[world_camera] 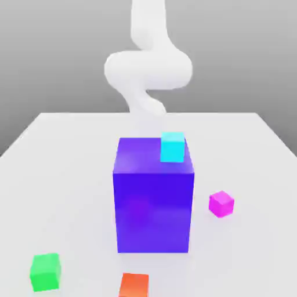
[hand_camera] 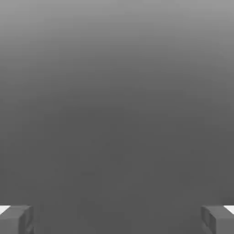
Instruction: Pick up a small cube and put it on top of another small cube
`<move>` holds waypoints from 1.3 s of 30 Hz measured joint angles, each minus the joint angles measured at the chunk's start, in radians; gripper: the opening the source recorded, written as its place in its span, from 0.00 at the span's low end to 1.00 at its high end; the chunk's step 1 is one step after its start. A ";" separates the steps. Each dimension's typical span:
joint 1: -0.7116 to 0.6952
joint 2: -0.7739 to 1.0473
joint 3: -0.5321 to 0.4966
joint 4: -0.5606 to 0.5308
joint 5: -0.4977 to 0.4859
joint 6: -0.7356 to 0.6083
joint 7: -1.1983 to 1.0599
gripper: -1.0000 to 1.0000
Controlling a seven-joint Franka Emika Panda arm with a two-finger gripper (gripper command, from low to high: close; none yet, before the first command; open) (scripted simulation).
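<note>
Nothing of the task was done yet. The small plain magenta-pink cube [world_camera: 221, 203] sat alone on the pale surface [world_camera: 69, 174], near the big glossy blue-purple block [world_camera: 154, 200] on the exterior view's right, with nothing stacked on it. The tool [hand_camera: 117, 218] stood spread wide and empty. The white arm [world_camera: 148, 69] rose behind the block, which probably hid its lower part. Picking, carrying and stacking all remained.

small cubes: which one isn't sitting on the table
The cyan cube. It rests on top of the big blue block, near the middle of its right edge, while the pink cube, green cube and orange cube lie on the table.
</note>
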 joint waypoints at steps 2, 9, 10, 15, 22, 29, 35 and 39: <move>0.059 0.048 -0.010 -0.050 -0.008 0.042 -0.089 0.50; 0.243 0.205 -0.033 -0.213 -0.020 0.183 -0.391 0.50; 0.269 0.228 -0.036 -0.237 -0.021 0.203 -0.435 0.50; 0.395 0.340 -0.049 -0.353 -0.026 0.303 -0.653 0.50; 0.563 0.497 -0.056 -0.516 -0.026 0.442 -0.964 0.50; 0.705 0.667 -0.049 -0.649 0.011 0.591 -1.258 0.50; 0.651 0.879 0.052 -0.617 0.153 0.763 -1.378 0.50; 0.654 0.974 0.052 -0.602 0.155 0.841 -1.378 0.00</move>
